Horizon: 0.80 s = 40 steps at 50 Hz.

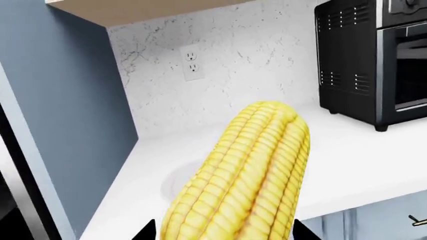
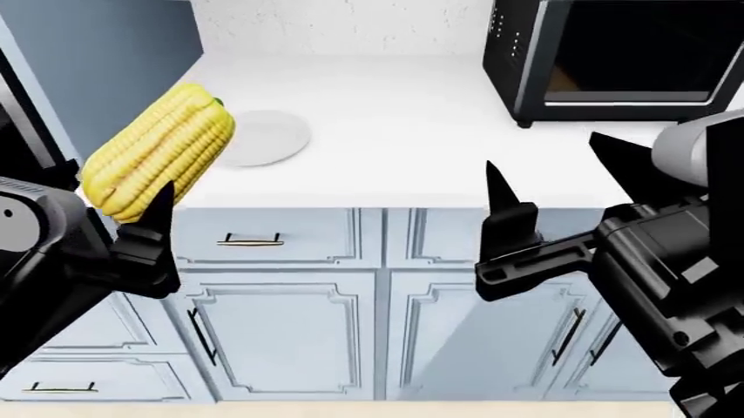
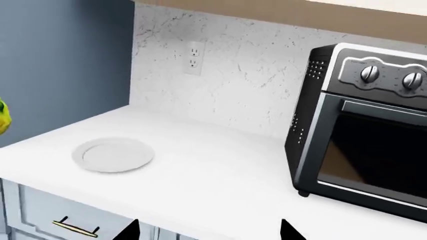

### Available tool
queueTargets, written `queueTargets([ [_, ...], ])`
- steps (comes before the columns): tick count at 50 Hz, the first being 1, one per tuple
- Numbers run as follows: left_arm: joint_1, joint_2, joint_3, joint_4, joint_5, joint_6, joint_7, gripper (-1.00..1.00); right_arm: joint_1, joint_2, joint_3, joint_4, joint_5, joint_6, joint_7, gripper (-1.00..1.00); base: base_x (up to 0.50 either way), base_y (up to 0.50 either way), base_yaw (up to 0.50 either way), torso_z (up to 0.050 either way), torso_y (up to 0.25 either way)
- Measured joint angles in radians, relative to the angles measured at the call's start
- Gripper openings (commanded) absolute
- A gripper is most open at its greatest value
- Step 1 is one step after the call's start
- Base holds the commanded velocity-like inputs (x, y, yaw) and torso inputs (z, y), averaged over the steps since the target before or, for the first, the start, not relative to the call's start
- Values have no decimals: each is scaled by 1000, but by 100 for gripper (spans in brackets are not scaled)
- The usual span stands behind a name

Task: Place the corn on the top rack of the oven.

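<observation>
The bright-yellow corn (image 2: 159, 150) is held in my left gripper (image 2: 125, 207), which is shut on its lower end, in the air in front of the counter's left end. In the left wrist view the corn (image 1: 243, 180) fills the space between the two black fingertips (image 1: 145, 232). A sliver of it shows at the edge of the right wrist view (image 3: 3, 117). My right gripper (image 2: 549, 165) is open and empty in front of the cabinets, its jaws wide apart in its own view (image 3: 208, 232). Part of the large built-in oven shows at the left edge of the head view; its top rack cannot be made out.
A round white plate (image 2: 263, 137) lies on the white counter (image 2: 395, 122); it also shows in the right wrist view (image 3: 113, 155). A small black countertop oven (image 2: 611, 57) stands at the back right. A blue-grey tall panel (image 2: 93, 52) bounds the counter's left end. Drawers and cabinet doors (image 2: 291, 296) lie below.
</observation>
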Motion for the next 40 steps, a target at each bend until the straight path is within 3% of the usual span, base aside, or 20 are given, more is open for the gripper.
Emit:
queueTargets([
  [4,4,0,-3,0,0,3,1,-100,4,1,-5,1,2,-1,3,100,-500,0,0,0,0],
  [19,-32,-8,21,-22,-9,1,-18,-100,39,7,-35,15,17,0,20,100,0,0,0,0,0],
  [40,-165,-35,98,-97,-88,-29,-82,-100,225,-9,-160,137,109,25,68,100,0,0,0,0,0],
])
